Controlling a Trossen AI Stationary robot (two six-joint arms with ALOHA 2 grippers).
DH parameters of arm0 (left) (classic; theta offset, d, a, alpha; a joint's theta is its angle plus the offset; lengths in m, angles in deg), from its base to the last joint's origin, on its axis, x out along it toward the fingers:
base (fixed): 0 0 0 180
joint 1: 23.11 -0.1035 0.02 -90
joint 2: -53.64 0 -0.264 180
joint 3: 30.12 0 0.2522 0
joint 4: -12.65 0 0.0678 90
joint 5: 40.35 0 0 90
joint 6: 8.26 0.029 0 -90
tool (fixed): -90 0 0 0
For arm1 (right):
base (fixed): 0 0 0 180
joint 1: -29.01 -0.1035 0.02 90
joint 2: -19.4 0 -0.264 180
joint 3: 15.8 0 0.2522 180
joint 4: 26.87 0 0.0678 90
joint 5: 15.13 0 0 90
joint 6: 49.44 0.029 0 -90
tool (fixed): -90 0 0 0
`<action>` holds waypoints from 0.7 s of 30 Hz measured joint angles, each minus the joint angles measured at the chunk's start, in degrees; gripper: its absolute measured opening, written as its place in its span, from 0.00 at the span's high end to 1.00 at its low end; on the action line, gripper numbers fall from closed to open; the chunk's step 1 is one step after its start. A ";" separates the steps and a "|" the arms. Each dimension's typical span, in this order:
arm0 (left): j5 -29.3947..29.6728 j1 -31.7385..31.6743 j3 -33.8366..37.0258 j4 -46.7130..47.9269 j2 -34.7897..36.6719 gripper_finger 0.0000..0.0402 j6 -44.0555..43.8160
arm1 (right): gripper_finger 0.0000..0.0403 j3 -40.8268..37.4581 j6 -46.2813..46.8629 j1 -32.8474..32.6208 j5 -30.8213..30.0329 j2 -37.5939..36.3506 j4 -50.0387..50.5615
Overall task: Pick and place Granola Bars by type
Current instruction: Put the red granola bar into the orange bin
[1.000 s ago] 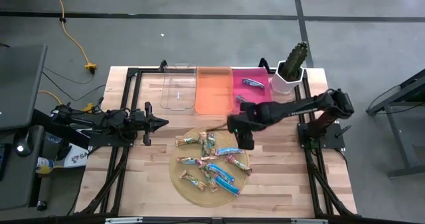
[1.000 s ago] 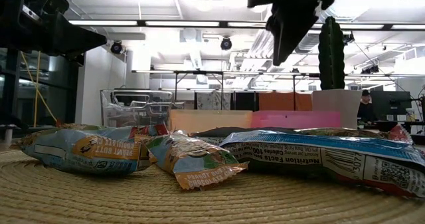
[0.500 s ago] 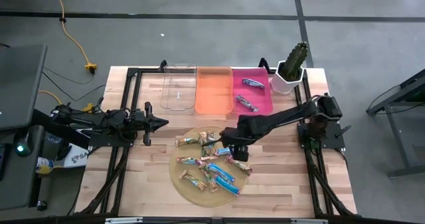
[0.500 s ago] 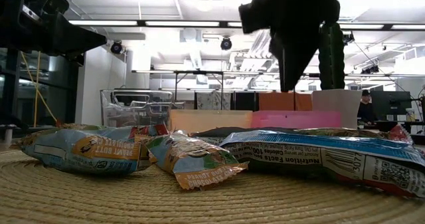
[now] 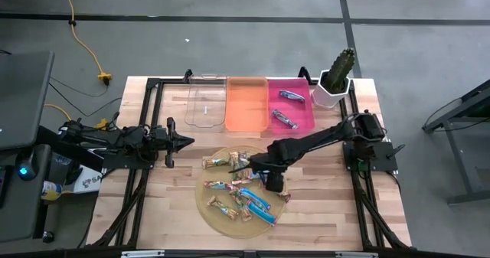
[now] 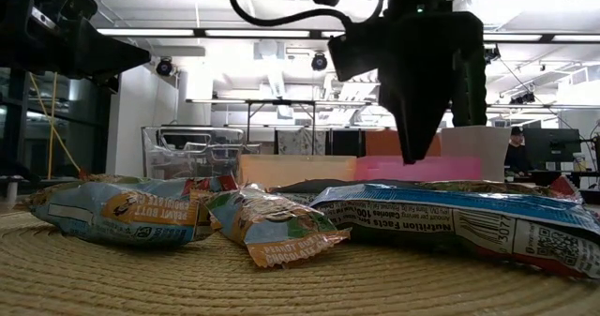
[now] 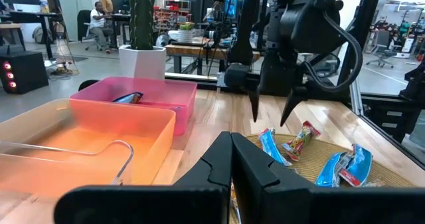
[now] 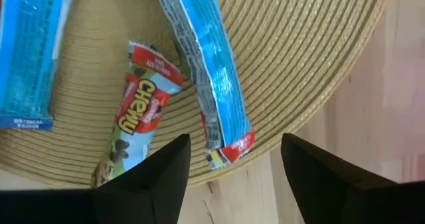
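"Chewy" on red-wrapped bar [image 8: 138, 114]

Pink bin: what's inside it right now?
Two dark silver-purple bars lie in the pink bin: one toward the cactus pot, one toward the mat. Nothing else shows inside; their undersides are hidden.

Even overhead lighting is flooding the table [image 5: 321, 204]; ceiling lights [image 6: 234, 33] are glaring in the low view, silhouetting the right gripper [image 6: 427, 119]; nearest wrappers are legible.
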 joint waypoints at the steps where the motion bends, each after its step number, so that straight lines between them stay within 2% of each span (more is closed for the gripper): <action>1: 0.00 0.00 0.00 0.00 0.00 1.00 0.00 | 0.45 0.00 -0.42 0.02 0.00 0.00 -0.48; 7: 0.00 0.00 0.00 0.00 0.00 1.00 0.00 | 0.45 0.00 -3.65 0.02 0.92 0.00 -1.57; 21: 0.01 0.00 0.00 -0.01 0.00 1.00 0.00 | 0.45 0.00 -2.91 0.02 1.44 0.00 -2.39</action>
